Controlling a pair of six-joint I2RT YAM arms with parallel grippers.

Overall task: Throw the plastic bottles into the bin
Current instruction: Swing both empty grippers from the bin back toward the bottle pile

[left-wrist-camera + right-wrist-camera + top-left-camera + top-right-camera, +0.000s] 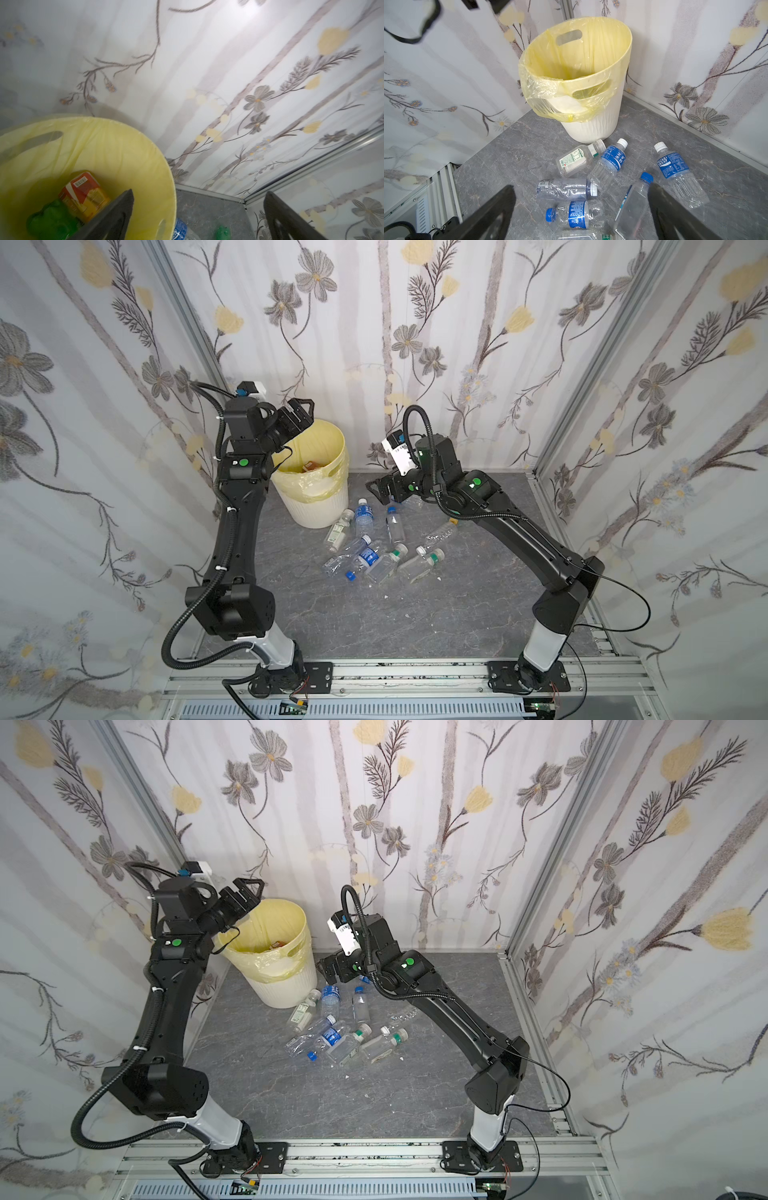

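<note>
My left gripper (301,412) hung just above the near rim of the bin (316,506), its jaws spread wide with nothing between them; the left wrist view looked down past both fingers (116,216) into the bin's mouth. Inside the bin lay a red-orange labelled bottle (85,193) against a green bottle (52,218), both on the pale yellow bag (550,89) that lined the bin and folded over its rim. My right gripper (376,489) was high over the floor (415,614) just beside the bin, jaws also fully apart and gripping nothing. In the right wrist view a clear blue-capped bottle (633,207) lay on the floor between those fingers, but well below them. The rest of the plastic bottles (365,547) lay on their sides in a loose heap in front of the bin, several touching or overlapping, most clear, some with blue labels, and a Pocari Sweat bottle (675,168) lay a little apart. The bin stood upright in the back left corner, close to the floral walls (415,323).
</note>
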